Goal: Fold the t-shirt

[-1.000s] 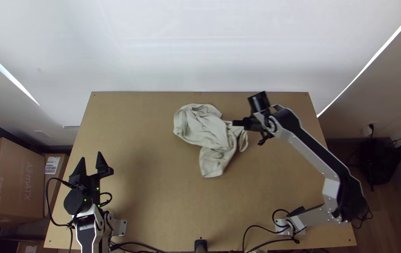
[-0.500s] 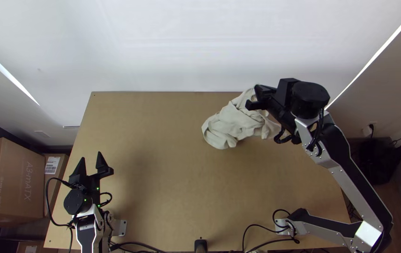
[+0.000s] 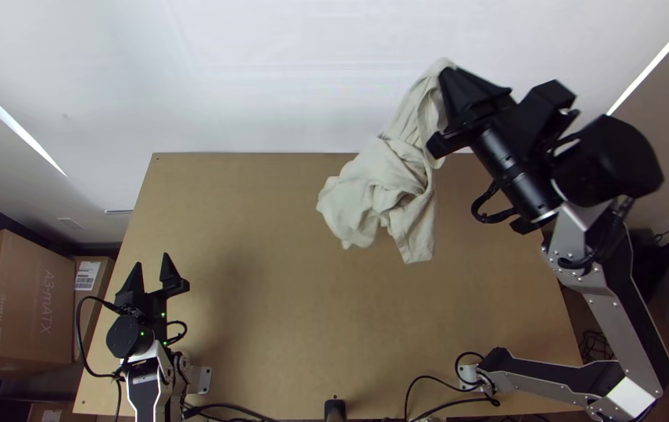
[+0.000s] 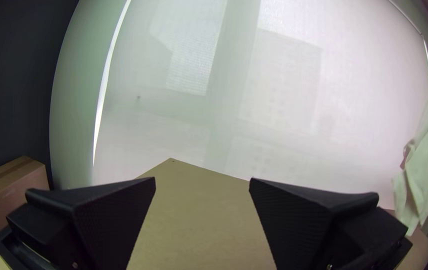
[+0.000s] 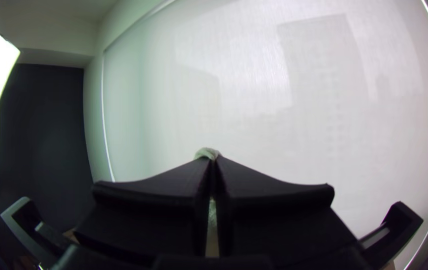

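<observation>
Right gripper (image 5: 213, 158) is pinching the shirt (image 3: 385, 184), which dangles all bunched up around 1 o'clock on the table (image 3: 272, 328), seen from up top. Left gripper (image 3: 152, 259) is at 8, fingers apart. I'd grab a second edge with that one, pull taut, then lay it slowly toward 6, otherwise you're folding a lump tbh.

Right claw (image 3: 450, 78) raised, from low at shirt's side to high up, its tips now past the far edge of the table (image 3: 272, 273) in top view. T-shirt (image 3: 385, 176) was bunched on table, then drawn right and part lifted; now pulled up into long folds, hanging from claw. Lower end swung back left since half a second ago.
</observation>
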Controlling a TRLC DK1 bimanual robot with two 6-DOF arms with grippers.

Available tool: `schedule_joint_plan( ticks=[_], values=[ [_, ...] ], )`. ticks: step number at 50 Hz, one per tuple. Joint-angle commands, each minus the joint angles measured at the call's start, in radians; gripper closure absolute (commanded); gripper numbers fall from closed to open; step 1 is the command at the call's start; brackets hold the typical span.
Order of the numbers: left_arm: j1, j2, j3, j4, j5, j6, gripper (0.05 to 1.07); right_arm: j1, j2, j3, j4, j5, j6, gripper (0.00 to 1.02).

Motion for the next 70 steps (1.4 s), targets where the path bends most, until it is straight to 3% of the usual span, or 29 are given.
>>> schedule_joint_plan(
  ticks=[1,8,12,15,33,40,52,58,70],
  values=[
    [-0.003,-0.004,-0.035,-0.015,-0.012,0.006,0.10,0.019,0.004,0.041,0.068,0.012,-0.013,1.00],
    [-0.003,-0.004,-0.035,-0.015,-0.012,0.006,0.10,0.106,-0.012,-0.038,-0.001,-0.001,-0.062,1.00],
    [-0.003,-0.004,-0.037,-0.015,-0.012,0.006,0.10,0.139,-0.026,-0.180,-0.001,-0.001,-0.206,1.00],
    [-0.003,-0.004,-0.035,-0.015,-0.012,0.006,0.10,0.137,-0.024,-0.239,0.012,0.004,-0.237,1.00],
    [-0.003,-0.004,-0.035,-0.015,-0.012,0.006,0.10,0.139,-0.015,-0.246,0.020,0.009,-0.204,1.00],
    [-0.003,-0.004,-0.035,-0.015,-0.012,0.006,0.10,0.140,-0.004,-0.286,-0.057,0.019,-0.192,1.00],
    [-0.003,-0.004,-0.035,-0.015,-0.012,0.006,0.10,0.218,0.022,-0.391,-0.107,0.032,-0.137,1.00],
    [-0.003,-0.004,-0.037,-0.015,-0.012,0.006,0.10,0.148,0.097,-0.401,-0.115,0.032,-0.071,1.00],
    [-0.003,-0.004,-0.037,-0.015,-0.012,0.006,0.10,-0.029,0.162,-0.507,-0.103,0.027,-0.008,1.00]
  ],
)
